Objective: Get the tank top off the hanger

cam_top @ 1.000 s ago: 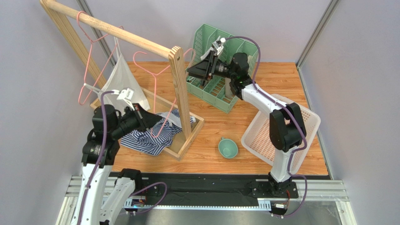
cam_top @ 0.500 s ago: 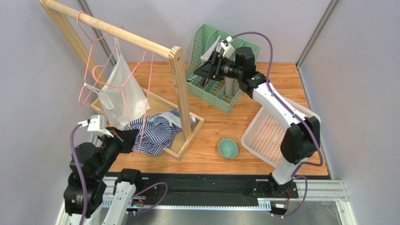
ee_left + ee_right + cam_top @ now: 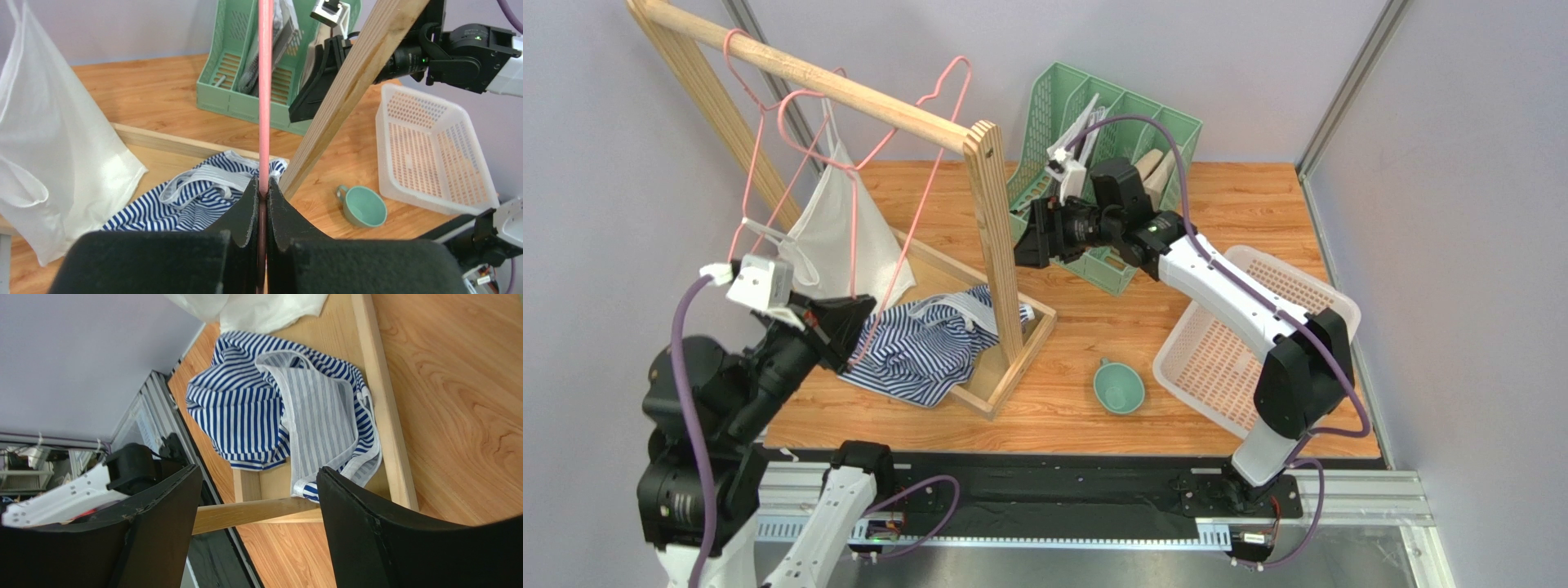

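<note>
The blue-and-white striped tank top [image 3: 934,343] lies crumpled in the wooden base frame [image 3: 1032,337] of the rack, off the hanger. It also shows in the left wrist view [image 3: 184,205] and the right wrist view [image 3: 276,410]. My left gripper [image 3: 852,328] is shut on a bare pink wire hanger [image 3: 917,208], which slants up past the rack's rail; in the left wrist view the hanger [image 3: 264,92] rises straight from the closed gripper [image 3: 264,191]. My right gripper [image 3: 1026,239] is open and empty beside the rack's upright post [image 3: 993,233]; in its own view the gripper [image 3: 261,530] frames the post [image 3: 258,511].
A white garment [image 3: 836,233] hangs on another pink hanger from the wooden rail [image 3: 830,83]. A green file organizer [image 3: 1112,135] stands behind the right arm. A teal cup [image 3: 1119,387] and a white mesh basket [image 3: 1259,343] sit at the right.
My left gripper pulled back from the tank top and swung the hanger upward, one shoulder end now above the rail. My right gripper dropped down beside the post.
</note>
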You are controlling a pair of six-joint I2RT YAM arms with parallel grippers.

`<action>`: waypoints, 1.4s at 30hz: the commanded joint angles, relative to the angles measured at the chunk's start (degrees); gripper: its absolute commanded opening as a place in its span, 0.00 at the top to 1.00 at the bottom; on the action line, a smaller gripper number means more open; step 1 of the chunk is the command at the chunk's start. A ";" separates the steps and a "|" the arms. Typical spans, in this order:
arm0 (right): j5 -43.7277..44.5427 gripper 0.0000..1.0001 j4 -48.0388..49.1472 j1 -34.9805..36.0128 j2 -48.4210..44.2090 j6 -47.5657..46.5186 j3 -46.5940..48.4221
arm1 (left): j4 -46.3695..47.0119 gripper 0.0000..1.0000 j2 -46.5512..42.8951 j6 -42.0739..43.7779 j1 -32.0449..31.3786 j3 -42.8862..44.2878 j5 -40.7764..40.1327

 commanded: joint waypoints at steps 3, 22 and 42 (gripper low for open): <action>-0.88 0.25 -1.81 1.89 4.43 -5.30 0.36 | -2.49 1.00 9.18 6.00 0.35 5.44 5.60; -5.91 0.12 1.18 7.95 22.71 -6.70 15.29 | -6.53 0.89 11.30 6.09 0.35 1.85 4.28; -0.12 0.10 1.88 13.22 37.30 -19.71 20.14 | -6.98 0.17 2.08 2.67 0.35 6.94 -5.02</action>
